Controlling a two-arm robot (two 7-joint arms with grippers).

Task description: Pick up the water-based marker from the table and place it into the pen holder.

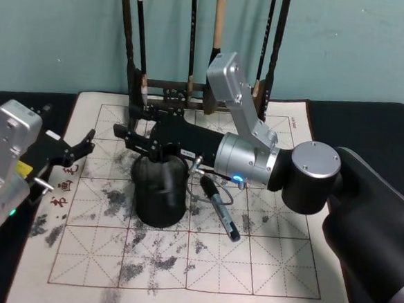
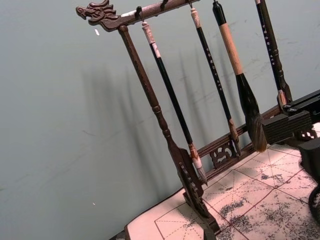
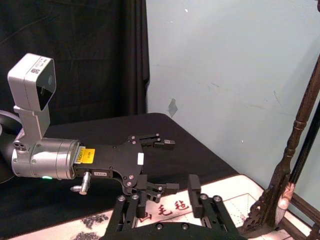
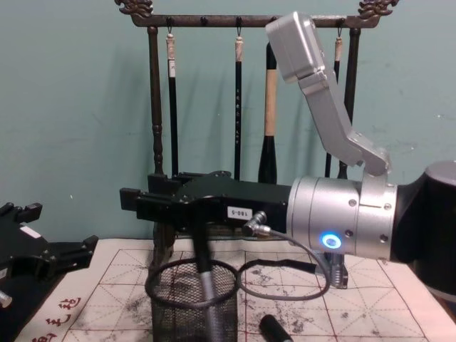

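Two pen-shaped things show: a dark marker [image 1: 219,208] lies slantwise on the inked mat [image 1: 284,268] of the counter [image 1: 25,103], just right of the pen holder [image 1: 159,193]. A dark-and-grey stick [image 4: 205,285] stands inside that mesh cup, under the right arm. The right pincer [image 1: 125,136] hangs over the holder's far rim, fingers a little apart with nothing seen between them. The left pincer [image 1: 84,147] sits idle and spread at the mat's left edge. The lying marker looks light, stiff and smooth, and it will likely roll if nudged. A hold across the middle of its barrel, square to its length, seems safest.
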